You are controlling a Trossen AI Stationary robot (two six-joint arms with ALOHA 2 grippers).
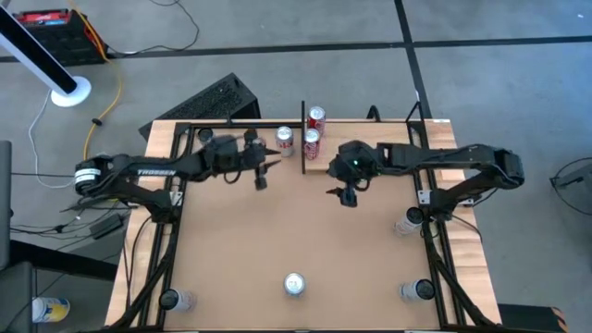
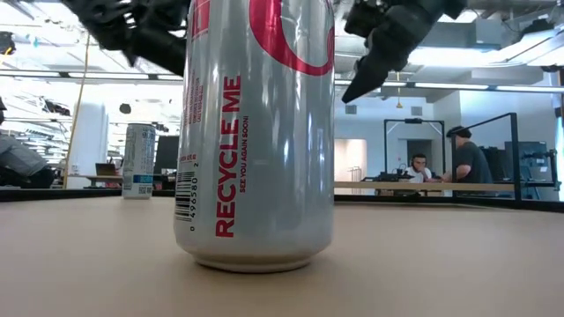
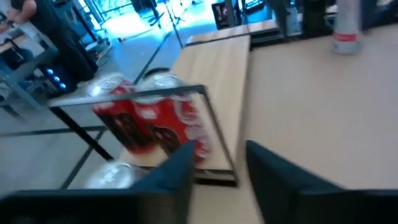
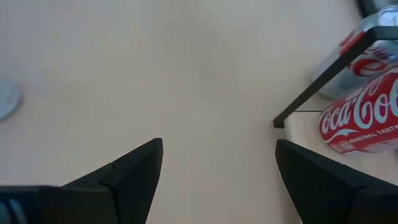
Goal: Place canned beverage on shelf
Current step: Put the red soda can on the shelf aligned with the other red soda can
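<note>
Left gripper (image 1: 262, 173) reaches in from 9 o'clock, fingers parted, empty. Right gripper (image 1: 343, 192) from 3 o'clock, spread, empty. Two red cans (image 1: 314, 132) on shelf (image 1: 319, 159) at 12; silver can (image 1: 285, 139) just beside.

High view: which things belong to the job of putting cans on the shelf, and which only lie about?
Job: shelf; red cans on it; silver can beside its bar; lone can toward the table's front.
Lying about: black speckled box and white stand, on the floor beyond the table.
</note>
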